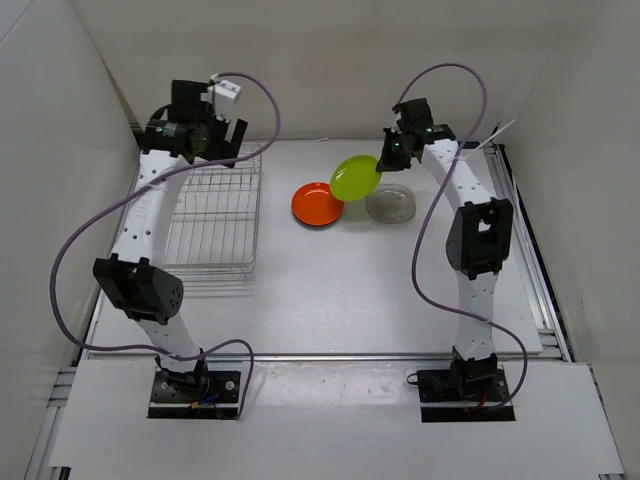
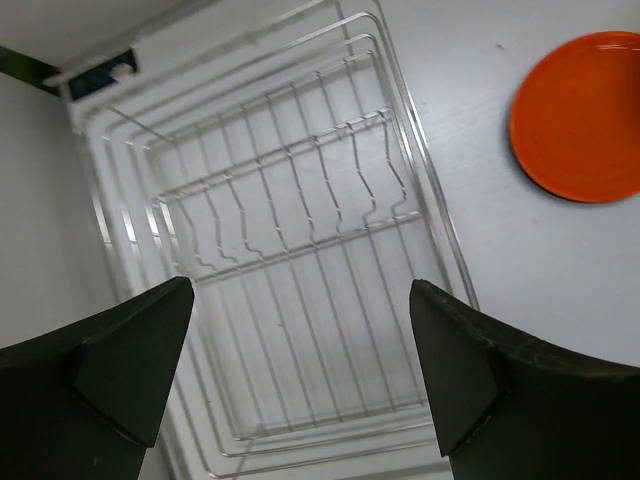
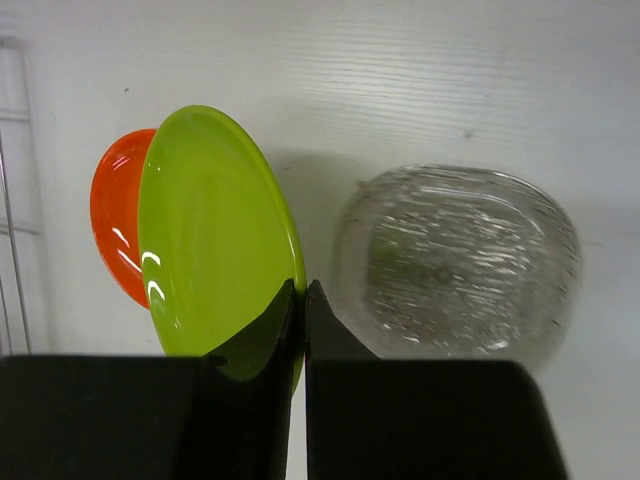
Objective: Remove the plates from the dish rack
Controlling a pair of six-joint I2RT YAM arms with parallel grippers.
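The silver wire dish rack (image 1: 213,210) stands at the left with no plates in it; it also shows in the left wrist view (image 2: 290,270). My left gripper (image 1: 225,140) is open above its far end (image 2: 300,300). My right gripper (image 1: 385,165) is shut on the rim of the lime green plate (image 1: 355,178), held on edge above the table (image 3: 215,240). The orange plate (image 1: 318,204) lies flat on the table (image 3: 118,225) (image 2: 580,115). The clear plate (image 1: 390,204) lies flat to its right (image 3: 455,260). The black plate is out of view.
White walls close in the table at the left, back and right. A metal rail (image 1: 525,250) runs along the table's right edge. Purple cables (image 1: 80,240) loop off both arms.
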